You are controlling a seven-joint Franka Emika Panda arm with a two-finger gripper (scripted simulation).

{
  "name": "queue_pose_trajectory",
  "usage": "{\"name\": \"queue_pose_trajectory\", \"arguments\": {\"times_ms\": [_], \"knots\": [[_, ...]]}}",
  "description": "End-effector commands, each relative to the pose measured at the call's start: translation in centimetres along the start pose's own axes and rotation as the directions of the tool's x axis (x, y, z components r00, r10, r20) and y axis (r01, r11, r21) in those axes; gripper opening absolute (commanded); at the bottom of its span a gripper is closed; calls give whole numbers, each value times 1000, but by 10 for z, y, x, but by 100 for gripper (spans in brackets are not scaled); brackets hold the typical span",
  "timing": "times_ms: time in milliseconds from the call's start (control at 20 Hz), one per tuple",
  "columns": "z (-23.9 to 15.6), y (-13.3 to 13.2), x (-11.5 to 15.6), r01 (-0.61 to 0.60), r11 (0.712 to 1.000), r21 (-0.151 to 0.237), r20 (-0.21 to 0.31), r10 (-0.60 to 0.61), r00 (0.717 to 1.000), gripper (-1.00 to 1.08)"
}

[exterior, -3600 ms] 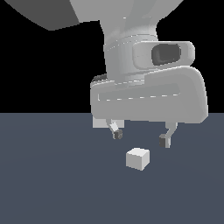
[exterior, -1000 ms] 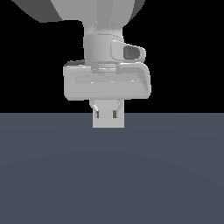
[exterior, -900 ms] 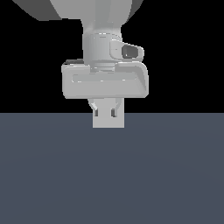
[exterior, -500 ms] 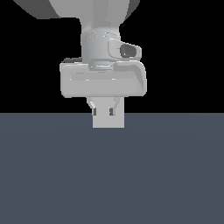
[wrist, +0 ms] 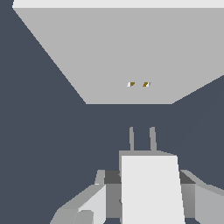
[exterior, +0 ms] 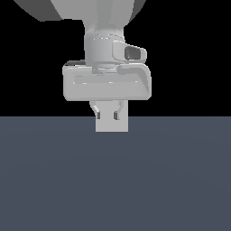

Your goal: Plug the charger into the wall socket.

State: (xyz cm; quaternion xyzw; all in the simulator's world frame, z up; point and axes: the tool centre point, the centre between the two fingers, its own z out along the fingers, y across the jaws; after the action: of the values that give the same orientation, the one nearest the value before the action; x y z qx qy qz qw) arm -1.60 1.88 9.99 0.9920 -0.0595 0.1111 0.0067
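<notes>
In the wrist view the charger [wrist: 148, 188], a small white block, sits between my fingers, and my gripper [wrist: 146, 202] is shut on it. Its two thin prongs [wrist: 142, 139] point at the wall socket [wrist: 131, 52], a flat white panel with two tiny orange dots [wrist: 138, 84]. A strip of dark floor separates the prong tips from the panel. The prongs stand roughly in line with the dots. In the exterior view my gripper [exterior: 107, 115] hangs just above the floor, its fingers close together over a white square shape [exterior: 112, 125]. I cannot tell charger from socket there.
Dark grey-blue floor [exterior: 115, 180] spreads around the gripper, with black background above it. The arm's wide grey hand [exterior: 107, 85] hides whatever lies directly behind it in the exterior view.
3.6 s ago the gripper hung open above the charger on the floor; now it is shut on it, facing the socket. Over the last second the hand has barely shifted.
</notes>
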Motion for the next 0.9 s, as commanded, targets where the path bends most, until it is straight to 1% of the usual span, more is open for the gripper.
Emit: {"name": "queue_pose_trajectory", "arguments": {"times_ms": [0, 550, 850], "knots": [[1, 0, 3, 0, 1000, 0, 0, 0, 1000, -100], [9, 0, 38, 0, 1000, 1, 0, 0, 1000, -100], [11, 0, 47, 0, 1000, 1, 0, 0, 1000, -100]]}}
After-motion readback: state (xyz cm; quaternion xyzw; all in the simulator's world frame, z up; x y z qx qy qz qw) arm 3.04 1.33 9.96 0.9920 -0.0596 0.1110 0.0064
